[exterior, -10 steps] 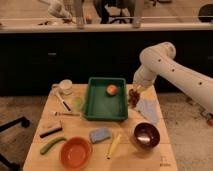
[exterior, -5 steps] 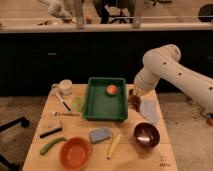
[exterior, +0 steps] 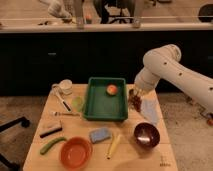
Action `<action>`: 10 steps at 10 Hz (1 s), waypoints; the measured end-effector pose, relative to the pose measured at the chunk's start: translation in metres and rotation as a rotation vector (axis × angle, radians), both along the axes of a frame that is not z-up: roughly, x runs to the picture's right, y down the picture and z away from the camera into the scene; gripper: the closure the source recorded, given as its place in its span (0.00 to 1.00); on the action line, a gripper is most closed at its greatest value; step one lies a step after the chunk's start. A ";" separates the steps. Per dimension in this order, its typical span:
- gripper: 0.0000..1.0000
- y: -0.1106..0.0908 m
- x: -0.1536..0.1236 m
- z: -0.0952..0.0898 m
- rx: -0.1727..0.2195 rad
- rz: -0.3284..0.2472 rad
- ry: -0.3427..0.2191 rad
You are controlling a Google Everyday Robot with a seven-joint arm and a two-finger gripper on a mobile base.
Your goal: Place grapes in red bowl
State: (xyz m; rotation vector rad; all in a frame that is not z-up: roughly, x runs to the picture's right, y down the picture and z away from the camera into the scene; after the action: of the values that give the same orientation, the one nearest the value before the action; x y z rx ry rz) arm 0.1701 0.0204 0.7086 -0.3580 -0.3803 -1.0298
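The grapes (exterior: 134,104), a small dark reddish bunch, sit at the tip of my gripper (exterior: 134,98), just right of the green tray (exterior: 95,107). The gripper reaches in from the right on the white arm and is shut on the bunch. I cannot tell whether the bunch touches the tabletop. The red bowl (exterior: 76,152) stands empty at the table's front left, well away from the gripper.
An orange (exterior: 112,89) lies in the tray. A dark maroon bowl (exterior: 146,135) stands front right and a pale blue cloth (exterior: 149,111) lies beside the gripper. A banana (exterior: 113,146), blue sponge (exterior: 100,135), green vegetable (exterior: 52,145) and white cup (exterior: 65,86) are also there.
The arm's upper part has dipped slightly. The gripper and the grapes stay in almost the same spot by the tray's right edge.
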 end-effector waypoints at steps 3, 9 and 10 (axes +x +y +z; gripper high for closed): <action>1.00 0.006 -0.017 -0.016 0.027 -0.052 -0.054; 1.00 0.042 -0.075 -0.069 0.062 -0.178 -0.204; 1.00 0.047 -0.081 -0.075 0.065 -0.192 -0.220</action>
State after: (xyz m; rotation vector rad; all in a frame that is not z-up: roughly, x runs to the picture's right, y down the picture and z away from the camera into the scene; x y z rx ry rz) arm 0.0895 0.0674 0.6332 -0.2261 -0.5160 -1.2722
